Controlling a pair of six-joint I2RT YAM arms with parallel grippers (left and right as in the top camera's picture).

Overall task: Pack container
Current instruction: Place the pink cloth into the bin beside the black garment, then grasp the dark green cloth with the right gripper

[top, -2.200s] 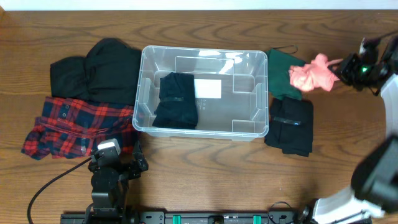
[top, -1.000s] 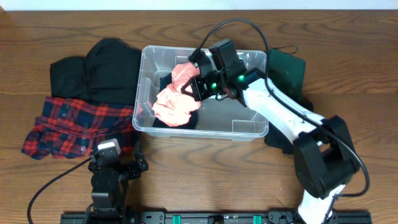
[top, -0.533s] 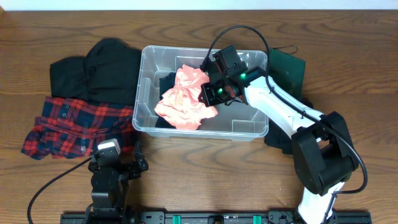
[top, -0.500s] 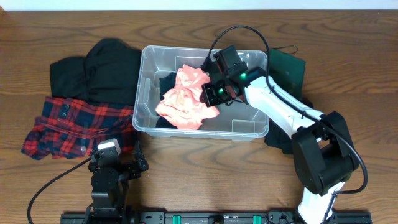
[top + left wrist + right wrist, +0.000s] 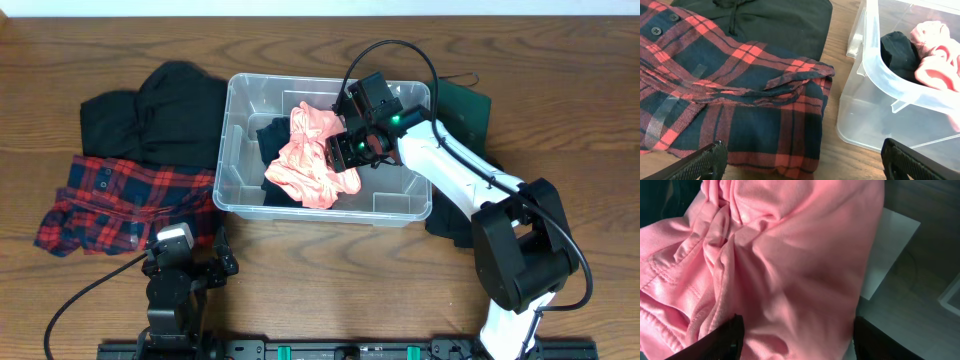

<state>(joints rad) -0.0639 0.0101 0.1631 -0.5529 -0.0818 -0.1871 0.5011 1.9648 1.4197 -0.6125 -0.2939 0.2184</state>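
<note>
The clear plastic container (image 5: 233, 135) stands in the middle of the table. Inside it a folded black garment (image 5: 270, 135) lies at the left, with a pink garment (image 5: 315, 160) draped over it. My right gripper (image 5: 350, 150) is down inside the container, right over the pink garment (image 5: 790, 255). Its jaws are spread wide, so the right gripper (image 5: 796, 340) is open with the cloth lying loose between the fingers. The white label (image 5: 890, 250) shows beside the cloth. My left gripper (image 5: 802, 162) is open above the plaid shirt's hem, holding nothing.
A black hoodie (image 5: 160, 110) and a red plaid shirt (image 5: 125, 200) lie left of the container. A green garment (image 5: 462, 108) and a folded black one (image 5: 470, 205) lie to its right, partly under the right arm. The left arm's base (image 5: 172, 285) sits at the front.
The right gripper carried the pink garment into the container, shifted a little right and opened; the garment has dropped onto the black one. The left arm has not moved.
</note>
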